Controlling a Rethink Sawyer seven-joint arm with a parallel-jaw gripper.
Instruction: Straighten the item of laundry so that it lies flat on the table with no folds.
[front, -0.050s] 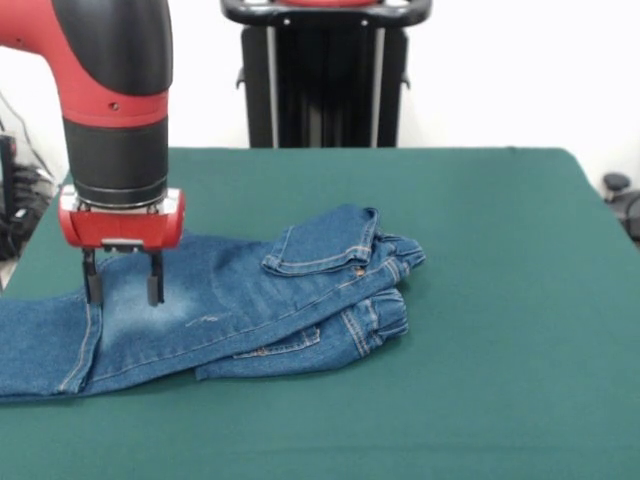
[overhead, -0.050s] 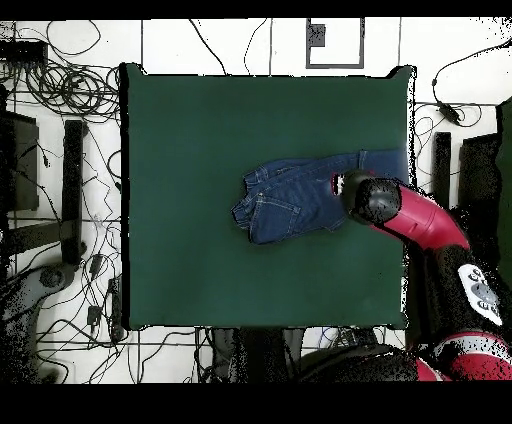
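Note:
The item of laundry (front, -0.050s: 260, 300), small blue denim jeans with pale faded patches, lies on the green table (front, -0.050s: 480, 250). It is folded: the waist end is doubled over at the right in the front view, and one leg runs off the picture's left edge. My gripper (front, -0.050s: 123, 290) stands open over the faded leg patch, fingertips (front, -0.050s: 155, 290) at or just above the cloth with nothing between them. In the overhead view the jeans (overhead, -0.050s: 290, 198) lie right of the table's (overhead, -0.050s: 200, 130) centre, and the arm's wrist (overhead, -0.050s: 365, 197) covers their right end.
The black pedestal (front, -0.050s: 325, 75) stands at the table's far side. The jeans reach close to the table edge (overhead, -0.050s: 407, 180) on the arm's side. Cables (overhead, -0.050s: 70, 90) and stands lie on the floor around the table.

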